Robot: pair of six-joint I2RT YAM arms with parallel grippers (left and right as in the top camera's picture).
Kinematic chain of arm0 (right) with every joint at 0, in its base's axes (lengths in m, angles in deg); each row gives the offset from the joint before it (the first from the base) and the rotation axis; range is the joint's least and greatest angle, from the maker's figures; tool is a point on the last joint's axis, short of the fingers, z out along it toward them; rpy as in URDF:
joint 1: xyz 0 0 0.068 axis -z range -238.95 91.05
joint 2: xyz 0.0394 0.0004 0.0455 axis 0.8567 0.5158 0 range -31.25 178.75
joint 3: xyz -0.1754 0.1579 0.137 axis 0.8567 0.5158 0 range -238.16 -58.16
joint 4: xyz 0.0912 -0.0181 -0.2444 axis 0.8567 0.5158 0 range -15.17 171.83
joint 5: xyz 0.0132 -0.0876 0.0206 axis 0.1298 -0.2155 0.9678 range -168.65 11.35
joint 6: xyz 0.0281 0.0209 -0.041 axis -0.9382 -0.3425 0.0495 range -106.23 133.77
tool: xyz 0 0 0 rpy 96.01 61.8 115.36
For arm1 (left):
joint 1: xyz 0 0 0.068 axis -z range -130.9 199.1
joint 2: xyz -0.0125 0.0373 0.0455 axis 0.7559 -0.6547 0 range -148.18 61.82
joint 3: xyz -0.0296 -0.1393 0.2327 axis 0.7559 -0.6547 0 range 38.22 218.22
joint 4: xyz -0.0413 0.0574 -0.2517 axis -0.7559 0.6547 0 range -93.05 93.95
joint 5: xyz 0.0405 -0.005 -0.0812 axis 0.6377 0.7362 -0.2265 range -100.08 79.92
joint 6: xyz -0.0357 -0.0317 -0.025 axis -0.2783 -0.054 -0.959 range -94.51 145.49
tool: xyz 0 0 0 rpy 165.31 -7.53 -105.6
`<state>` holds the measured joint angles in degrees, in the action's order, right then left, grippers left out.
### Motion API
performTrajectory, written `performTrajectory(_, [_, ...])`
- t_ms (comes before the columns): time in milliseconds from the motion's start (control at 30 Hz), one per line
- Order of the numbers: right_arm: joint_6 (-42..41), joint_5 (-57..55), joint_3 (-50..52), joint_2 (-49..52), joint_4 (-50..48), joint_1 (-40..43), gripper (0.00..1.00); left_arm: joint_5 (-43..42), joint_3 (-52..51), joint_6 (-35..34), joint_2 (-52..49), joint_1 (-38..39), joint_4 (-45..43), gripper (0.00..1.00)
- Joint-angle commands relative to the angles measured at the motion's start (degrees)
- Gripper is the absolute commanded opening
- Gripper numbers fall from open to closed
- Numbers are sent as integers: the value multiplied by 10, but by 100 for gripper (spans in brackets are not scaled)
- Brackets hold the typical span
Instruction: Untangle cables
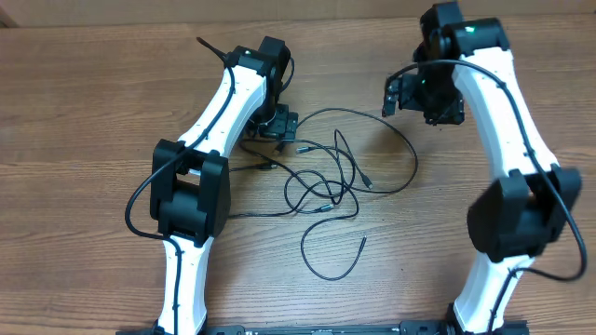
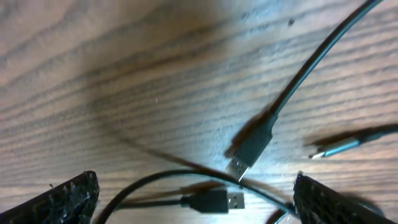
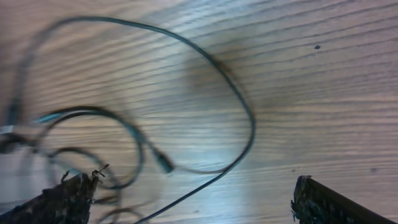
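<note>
Now | cables looped loose on table; left fingers wide; right fingers wide

black cables, brown wood-grain table, white arms

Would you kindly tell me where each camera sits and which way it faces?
Overhead: fixed above the table, looking straight down on the cables; the left arm, right arm, left hand and right hand show.
Left wrist: on the left arm, looking down closely at two USB plugs; its own fingertips fill the bottom corners.
Right wrist: on the right arm, looking down at a wide cable loop; its own fingertips show likewise.
Shared: every view shows the cables on the wooden table.
</note>
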<state>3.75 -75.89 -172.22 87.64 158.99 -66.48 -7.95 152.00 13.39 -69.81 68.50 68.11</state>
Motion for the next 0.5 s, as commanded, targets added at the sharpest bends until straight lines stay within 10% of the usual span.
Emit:
performTrajectory(0, [29, -76, -10, 29, -4, 1, 100, -7, 7, -8, -2, -2, -14, 100])
performTrajectory(467, [120, -25, 116, 48, -87, 1, 100, -7, 7, -8, -2, -2, -28, 100])
